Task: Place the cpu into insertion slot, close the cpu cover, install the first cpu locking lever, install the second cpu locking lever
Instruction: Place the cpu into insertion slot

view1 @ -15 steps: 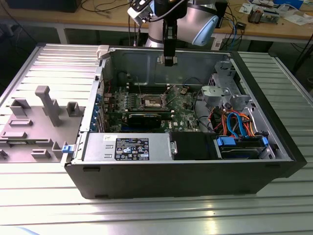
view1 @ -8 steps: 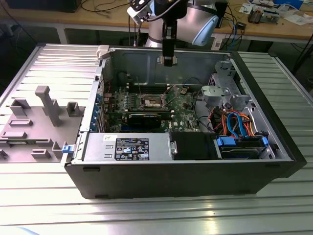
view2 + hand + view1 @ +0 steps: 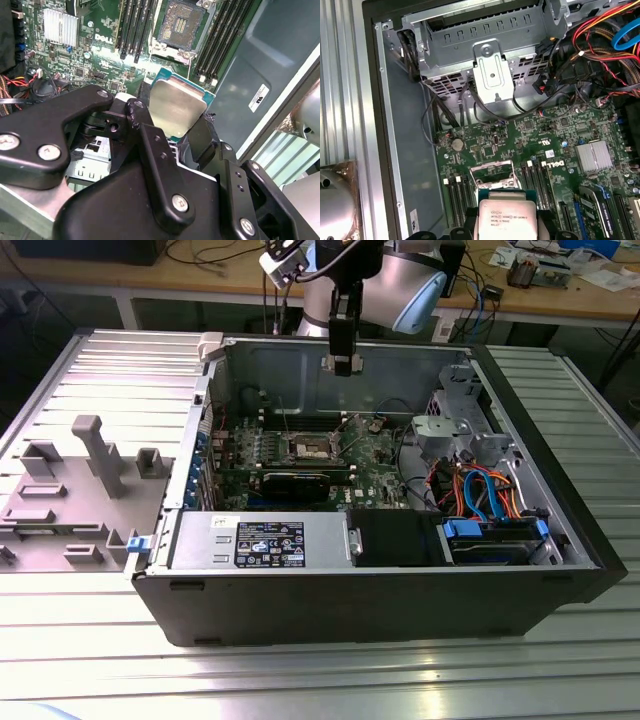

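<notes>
One cpu (image 3: 177, 107) sits clamped in the hand (image 3: 170, 125), pinched at two opposite edges between the two black fingers (image 3: 136, 116). It is a flat rectangle, so one side runs a bit longer than the other. Its broad silver-grey metal top faces the camera in the second wrist view, with a thin blue-green border showing along its edges. In the first wrist view the cpu (image 3: 506, 220) shows the same metal top with a few lines of dark print on it. In the exterior view the hand (image 3: 343, 358) hangs in the upper middle of the frame, above the open computer case (image 3: 400, 610) that lies on the ribbed metal table (image 3: 560, 680). The cpu (image 3: 343, 364) is a small pale piece at the fingertips, well apart from the green motherboard (image 3: 375, 455) below; its tilt cannot be told there. One insertion slot (image 3: 181, 20) lies on the board, a dark square with its fine pin grid uncovered and silver metal along the rim; in the exterior view the insertion slot (image 3: 308, 448) sits near the middle of the frame. One cpu cover (image 3: 492, 169), a thin silver frame, stands raised beside the slot. Long black memory slots (image 3: 132, 25) flank the slot on both sides. One round coin battery (image 3: 457, 145) and one finned silver heat sink (image 3: 594, 156) sit on the board.
</notes>
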`<state>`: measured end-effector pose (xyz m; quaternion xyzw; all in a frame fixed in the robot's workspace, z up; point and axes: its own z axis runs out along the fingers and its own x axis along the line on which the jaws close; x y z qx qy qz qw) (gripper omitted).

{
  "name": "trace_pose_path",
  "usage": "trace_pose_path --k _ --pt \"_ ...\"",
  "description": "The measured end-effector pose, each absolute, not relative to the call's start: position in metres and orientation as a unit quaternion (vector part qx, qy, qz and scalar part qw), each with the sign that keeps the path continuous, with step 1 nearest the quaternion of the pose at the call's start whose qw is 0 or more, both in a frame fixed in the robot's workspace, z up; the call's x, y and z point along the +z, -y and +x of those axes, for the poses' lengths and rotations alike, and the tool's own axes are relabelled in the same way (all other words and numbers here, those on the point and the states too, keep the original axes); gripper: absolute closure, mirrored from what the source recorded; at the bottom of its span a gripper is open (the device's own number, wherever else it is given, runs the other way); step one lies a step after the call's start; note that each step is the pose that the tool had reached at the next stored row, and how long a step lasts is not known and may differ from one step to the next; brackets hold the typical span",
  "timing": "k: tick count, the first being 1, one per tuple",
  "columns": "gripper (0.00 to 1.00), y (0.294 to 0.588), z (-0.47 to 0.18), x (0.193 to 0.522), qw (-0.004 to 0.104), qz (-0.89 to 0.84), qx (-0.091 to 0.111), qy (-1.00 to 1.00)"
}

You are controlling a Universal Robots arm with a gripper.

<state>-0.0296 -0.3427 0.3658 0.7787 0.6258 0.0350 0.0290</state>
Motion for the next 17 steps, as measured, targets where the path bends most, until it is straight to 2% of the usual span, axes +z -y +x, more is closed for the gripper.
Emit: trace_pose_path --k 17 --pt "0.46 0.3427 -0.0296 0.3655 0.030 0.796 0.034 -0.603"
